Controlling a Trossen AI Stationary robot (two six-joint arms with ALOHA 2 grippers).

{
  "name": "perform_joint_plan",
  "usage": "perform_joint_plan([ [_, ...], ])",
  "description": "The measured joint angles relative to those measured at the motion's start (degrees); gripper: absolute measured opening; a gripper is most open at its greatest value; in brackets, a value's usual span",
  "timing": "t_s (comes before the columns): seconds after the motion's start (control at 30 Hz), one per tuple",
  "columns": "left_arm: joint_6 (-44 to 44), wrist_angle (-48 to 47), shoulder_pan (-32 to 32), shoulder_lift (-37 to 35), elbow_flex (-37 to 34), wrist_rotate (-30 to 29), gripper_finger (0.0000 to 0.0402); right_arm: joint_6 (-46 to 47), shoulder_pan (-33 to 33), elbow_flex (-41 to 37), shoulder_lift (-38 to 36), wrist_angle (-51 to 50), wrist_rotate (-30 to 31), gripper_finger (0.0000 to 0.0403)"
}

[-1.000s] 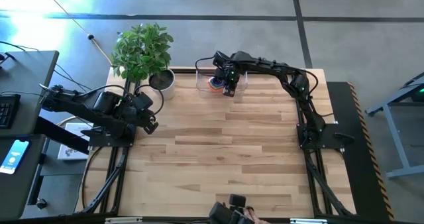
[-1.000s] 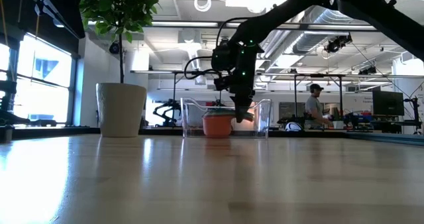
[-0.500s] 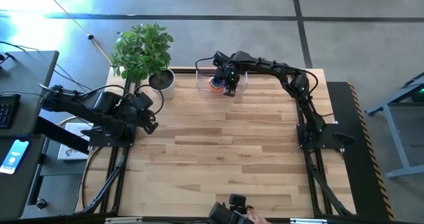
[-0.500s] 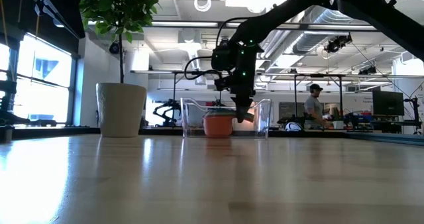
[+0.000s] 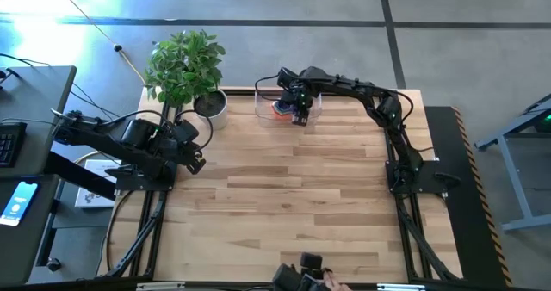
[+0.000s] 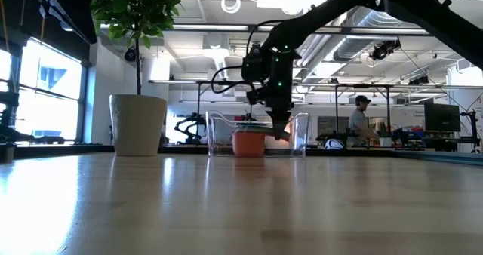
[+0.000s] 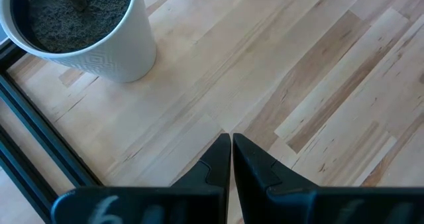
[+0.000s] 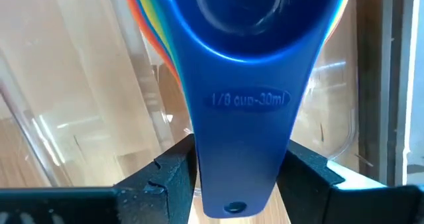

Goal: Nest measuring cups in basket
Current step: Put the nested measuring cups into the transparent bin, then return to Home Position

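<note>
Left hand [image 7: 230,159]: waited pressed together over the counter [image 5: 293,205] beside the white plant pot [image 5: 213,107]
Basket [image 5: 265,107]: sat at the counter's far edge, holding the nested cups
Right hand [image 8: 240,174]: pinched the blue measuring cup [image 8: 245,111] by its handle above the stack; judged best lowered level, centred, then released

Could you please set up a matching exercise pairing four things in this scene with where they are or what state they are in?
Things:
1. blue measuring cup
2. left gripper
3. basket
4. white plant pot

Places or states:
a. stands beside the basket at the table's far edge
b. handle lies between the right gripper's fingers
c. shut, over bare table
d. holds the stacked cups

Pairs: 1-b, 2-c, 3-d, 4-a
</note>
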Motion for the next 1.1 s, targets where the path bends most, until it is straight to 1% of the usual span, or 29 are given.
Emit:
perform_joint_plan([
  [0.13, 0.0, 0.0, -0.01, 0.0, 0.0, 0.0, 0.001, 0.09, 0.0, 0.52, 0.0, -0.59, 2.6, 0.0177],
  [0.47, 0.0, -0.02, -0.01, 0.0, 0.0, 0.0, 0.001, 0.81, 0.24, 6.89, 0.0, -5.97, 2.34, 0.0177],
  [0.7, -0.02, -0.02, 0.0, 0.0, 0.0, 0.0, 0.001, 5.42, 0.37, 12.53, 0.0, -11.63, 1.39, 0.0177],
  [0.73, -0.02, 0.02, -0.01, 0.0, 0.0, 0.09, 0.001, 6.48, 0.35, 13.47, 0.0, -12.73, 0.17, 0.0177],
  [0.8, 0.0, 0.2, 0.0, -0.2, 0.0, 0.63, 0.001, 8.78, 0.36, 15.55, 0.0, -15.13, -4.22, 0.0177],
  [0.93, 0.04, 1.53, -0.05, -2.44, -0.59, -0.06, 0.001, 12.26, 0.58, 19.15, -0.02, -17.99, -15.41, 0.0177],
  [1.03, 2.19, 6.73, -0.05, -6.82, -4.28, -1.06, 0.001, 13.76, 1.41, 20.83, -0.36, -18.45, -22.61, 0.0177],
  [1.1, 5.02, 11.78, -0.03, -10.36, -7.29, -1.33, 0.001, 14.38, 2.64, 21.43, -0.64, -18.39, -24.74, 0.0177],
])
